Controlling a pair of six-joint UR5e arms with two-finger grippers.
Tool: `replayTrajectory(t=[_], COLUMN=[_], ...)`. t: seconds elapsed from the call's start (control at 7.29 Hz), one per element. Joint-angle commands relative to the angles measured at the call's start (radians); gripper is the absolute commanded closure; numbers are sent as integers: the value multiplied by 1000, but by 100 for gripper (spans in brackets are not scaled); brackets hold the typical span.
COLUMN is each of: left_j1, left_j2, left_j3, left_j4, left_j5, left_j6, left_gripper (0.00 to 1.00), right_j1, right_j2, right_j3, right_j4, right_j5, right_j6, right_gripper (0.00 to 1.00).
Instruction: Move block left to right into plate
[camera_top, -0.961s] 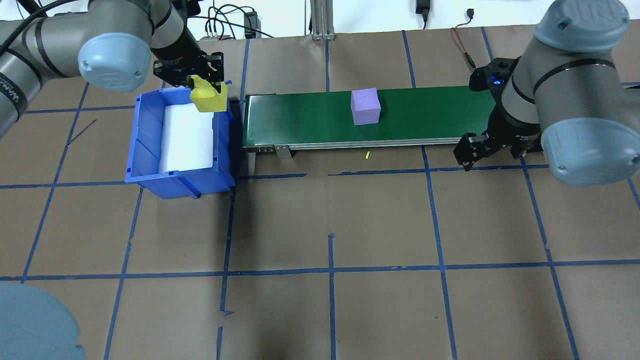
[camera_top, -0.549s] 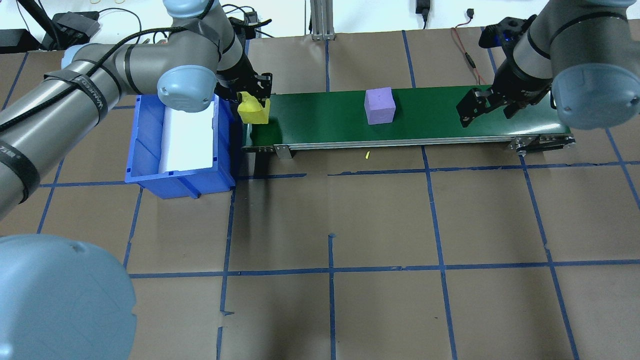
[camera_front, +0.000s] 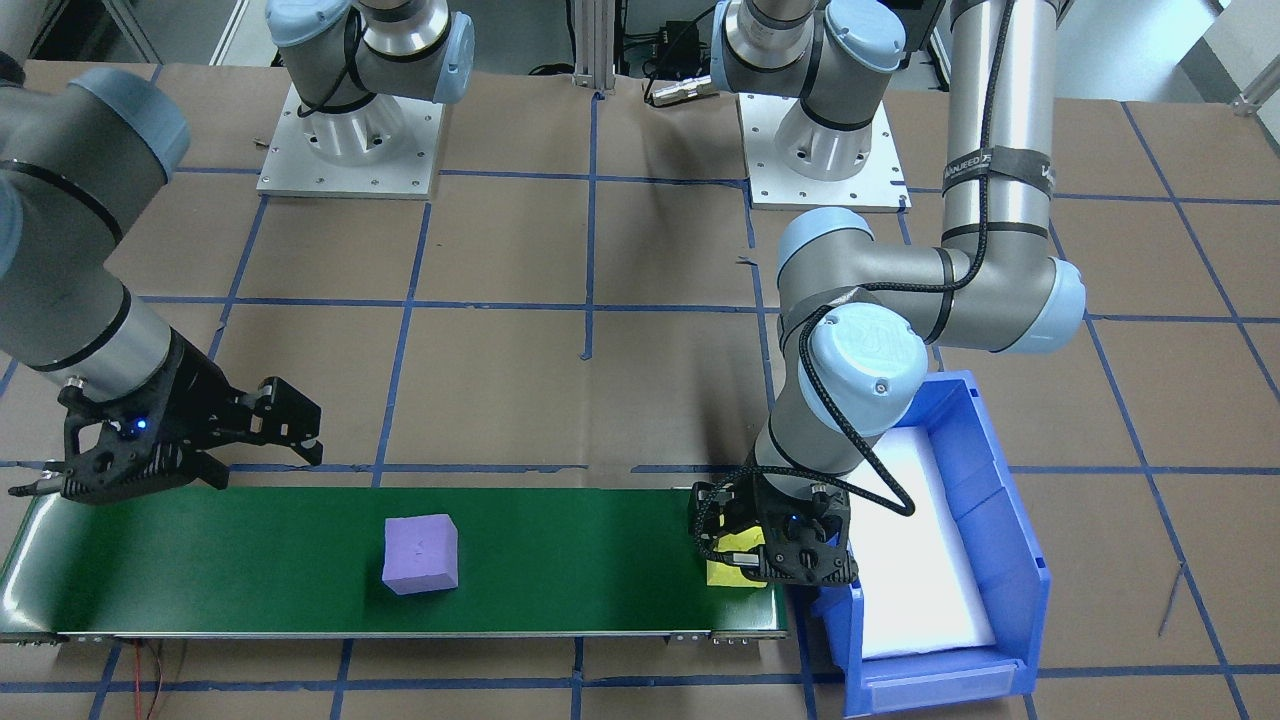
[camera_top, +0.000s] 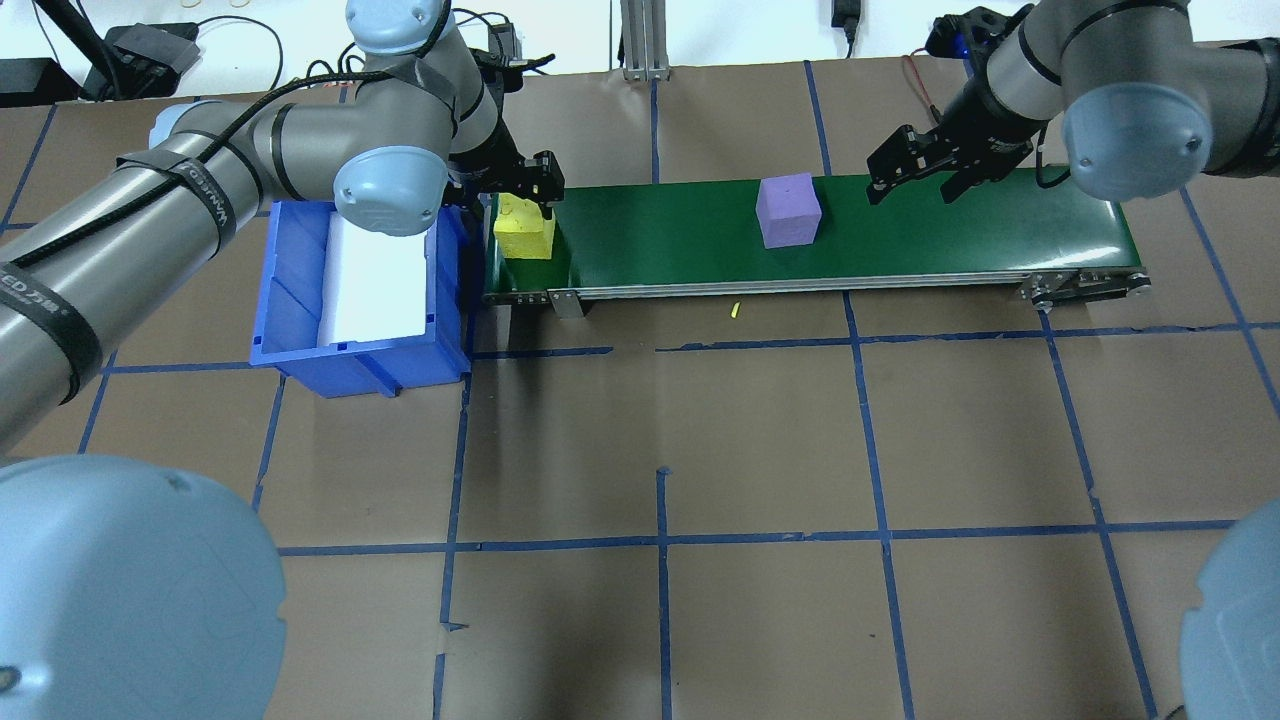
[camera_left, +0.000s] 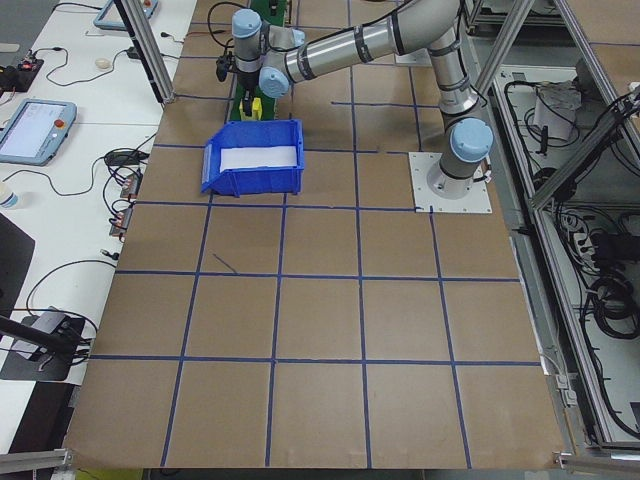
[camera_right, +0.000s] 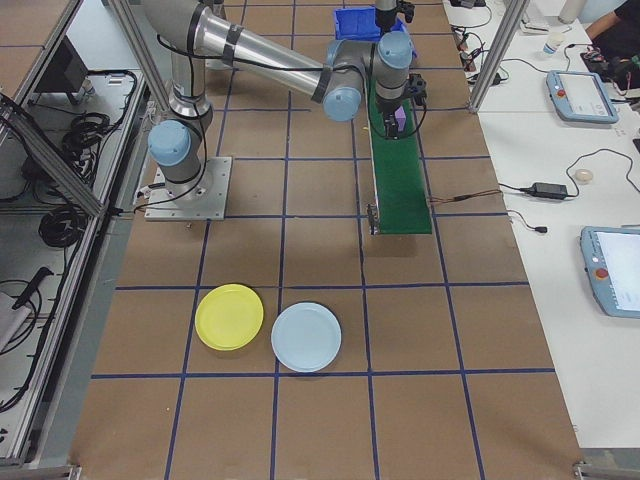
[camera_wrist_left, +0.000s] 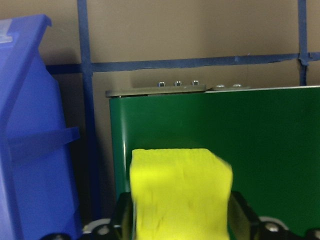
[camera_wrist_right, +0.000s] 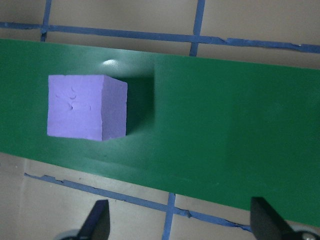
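Left tool (camera_top: 523, 192) pinching the yellow block (camera_top: 525, 227) at the conveyor belt (camera_top: 900, 235) end should release flat, while the spread right tool (camera_top: 912, 170) waits near the purple block (camera_top: 788, 210).

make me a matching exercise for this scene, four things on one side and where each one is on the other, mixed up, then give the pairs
Things:
1. yellow foam block
2. purple foam cube
3. round yellow plastic plate
4. white foam sheet

Places:
A. inside the blue plastic bin
B. on the brown table cover, beside a pale blue plate
C. between the fingers of the left tool, at the bin end of the green conveyor belt
D. free on the belt, ahead of the open right tool

Pairs: 1-C, 2-D, 3-B, 4-A
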Motion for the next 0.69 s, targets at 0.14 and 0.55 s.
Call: replayTrajectory(t=[0.14,0.55], left_j1=[7,84], left_j2=[187,357], left_j3=[-1,-12], left_j4=[-194,-413], left_j5=[12,75], left_j6=[11,13], left_gripper=[0,0], right_j1=[2,2], right_j2=[81,115], right_j3=[-41,-75], right_j4=[-50,-50], right_j5=[52,53], right_j6=[121,158], right_gripper=[1,1])
